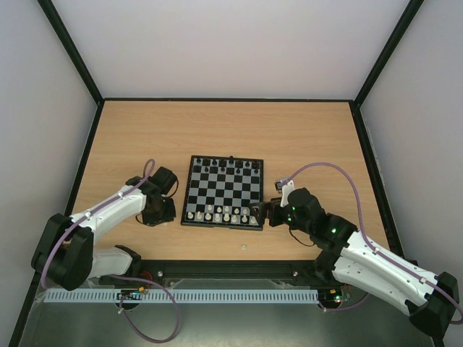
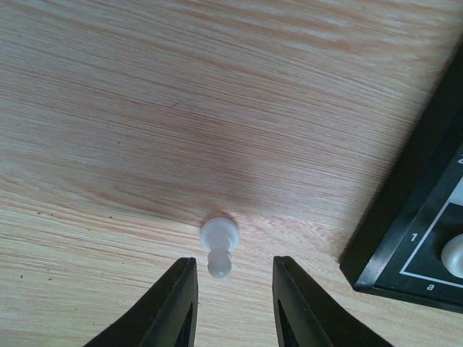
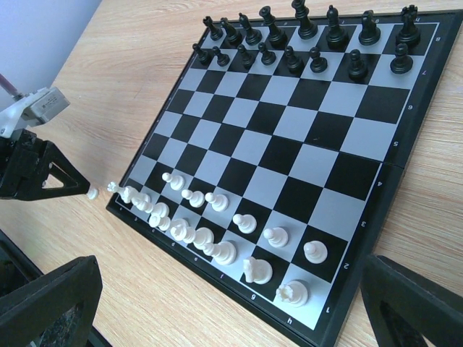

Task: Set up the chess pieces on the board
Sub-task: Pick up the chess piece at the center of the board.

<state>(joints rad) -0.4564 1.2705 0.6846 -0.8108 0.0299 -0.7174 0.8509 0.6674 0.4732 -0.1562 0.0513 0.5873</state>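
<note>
Left gripper (image 2: 235, 289): fingers partly apart, nothing gripped. A white pawn (image 2: 219, 246) stands upright on the table (image 2: 217, 108), its head set between the two fingertips with a sliver of gap visible on either side. No contact can be confirmed.

The pawn is placed just off the board (image 2: 405, 210), near the corner marked a and 1. That corner square is seen to be occupied by a white piece.

Right gripper (image 3: 230, 267): fingers spread wide and nothing held. It is hung low over the opposite near corner of the board.

Progress, as judged:
- Black pieces (image 3: 291, 58): two full-looking rows are stood along the far edge. That side is taken as done.
- White pieces (image 3: 244, 220): the back row is crowded and appears filled. The pawn row in front shows gaps, but the exact count cannot be settled.
- At least the loose pawn is left to be lifted and placed in the white pawn row.
- A small pale speck (image 1: 244, 247) is noted on the table near the front edge. It is too small to be identified.
</note>
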